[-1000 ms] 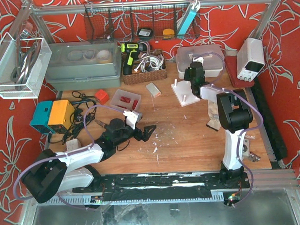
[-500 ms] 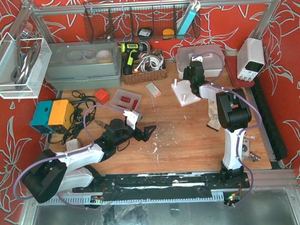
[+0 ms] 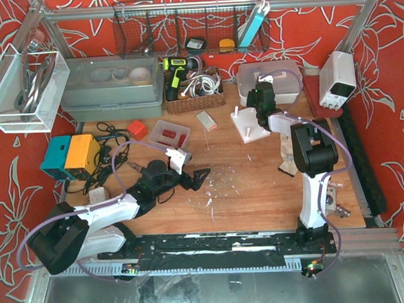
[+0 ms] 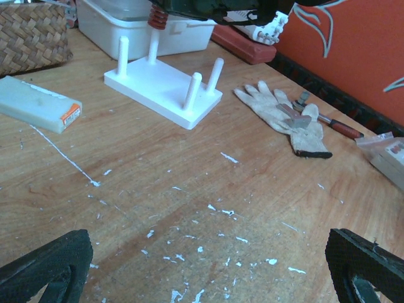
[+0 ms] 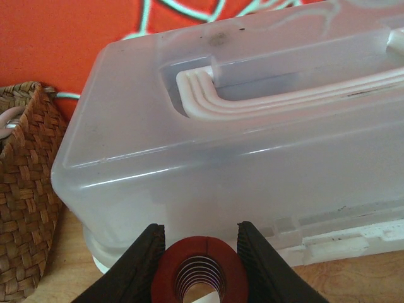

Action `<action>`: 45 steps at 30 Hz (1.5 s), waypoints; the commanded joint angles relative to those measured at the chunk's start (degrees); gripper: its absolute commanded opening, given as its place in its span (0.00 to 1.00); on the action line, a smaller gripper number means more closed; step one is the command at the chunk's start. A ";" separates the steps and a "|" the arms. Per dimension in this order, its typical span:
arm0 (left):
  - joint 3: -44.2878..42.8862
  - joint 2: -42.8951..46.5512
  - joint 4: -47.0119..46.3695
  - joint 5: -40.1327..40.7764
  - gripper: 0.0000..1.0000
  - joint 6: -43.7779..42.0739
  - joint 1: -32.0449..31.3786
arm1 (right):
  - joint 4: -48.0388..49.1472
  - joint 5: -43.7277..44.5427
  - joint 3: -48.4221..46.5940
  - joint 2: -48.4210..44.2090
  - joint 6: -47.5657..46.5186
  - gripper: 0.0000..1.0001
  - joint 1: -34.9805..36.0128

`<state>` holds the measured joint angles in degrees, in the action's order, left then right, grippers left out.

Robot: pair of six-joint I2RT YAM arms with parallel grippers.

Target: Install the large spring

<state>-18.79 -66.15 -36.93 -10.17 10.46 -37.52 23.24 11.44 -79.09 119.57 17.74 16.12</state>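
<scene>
Wooden table point(image 3: 243, 183), scratched and flecked with white. Grey lidded bin point(image 3: 112, 85) at the back left. Clear plastic box point(image 5: 252, 126) with a white handle at the back right, filling most of the right wrist view. Wicker basket point(image 3: 193, 91) between bin and box, full of cables.

Right arm point(image 3: 310, 160) reaches to the back, its wrist over the white peg stand point(image 3: 249, 126) just in front of the clear box. Left arm point(image 3: 97, 213) lies low across the near left of the table.

Left gripper point(image 4: 205, 278) hangs well over the bare wood, fingers point(image 4: 50, 265) wide apart, nothing between them. It is well apart from the stand.

The peg stand is a flat white base with four upright pegs. Work glove point(image 4: 284, 117) lies flat to the right of the stand. White block point(image 4: 38, 104) with an orange label lies to the left of it.

Right gripper point(image 5: 197, 243) is clamped on the red spring point(image 5: 197, 268), one black finger point(image 5: 142, 259) on each side of the coil. The spring is upright, with its lower end at the top of a back peg point(image 4: 153, 47). Something white shows down through the coil. Cannot tell how far the peg goes in.
</scene>
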 commanded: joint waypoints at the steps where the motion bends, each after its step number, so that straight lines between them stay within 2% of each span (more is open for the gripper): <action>1: -0.20 0.89 -0.78 0.07 1.00 -0.35 -0.45 | 0.39 -1.70 1.00 -0.81 0.36 0.00 -0.18; 6: -0.29 0.76 -0.65 0.07 1.00 -0.26 -0.54 | -1.96 -2.93 -0.81 -0.24 -0.10 0.00 -0.12; 20: -0.26 1.11 -0.60 0.00 1.00 -0.18 -0.63 | -4.76 0.83 -0.42 -1.18 -1.78 0.00 -0.08; 24: -0.29 1.29 -0.47 0.11 1.00 -0.37 -0.76 | -4.78 -4.32 -0.93 -1.05 -1.62 0.00 0.07; 28: -0.29 1.29 -0.40 0.33 1.00 -0.45 -0.71 | -5.08 -1.44 -0.56 -0.87 -1.79 0.00 0.02; 33: -0.28 1.20 -0.36 0.32 1.00 -0.46 -0.71 | -6.01 -4.06 -2.70 0.81 -1.86 0.00 -0.06; 38: -0.37 1.19 -0.16 0.74 1.00 -0.71 -0.78 | -6.69 -1.39 -3.03 1.71 -1.44 0.00 0.00; 45: -0.44 0.89 -0.16 0.77 1.00 -0.71 -0.80 | -8.30 -1.02 -3.68 1.51 -1.50 0.35 -0.09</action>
<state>-18.79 -65.82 -36.45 -10.11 10.31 -37.89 15.46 9.04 -80.75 120.75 16.75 16.14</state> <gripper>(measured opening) 0.999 0.318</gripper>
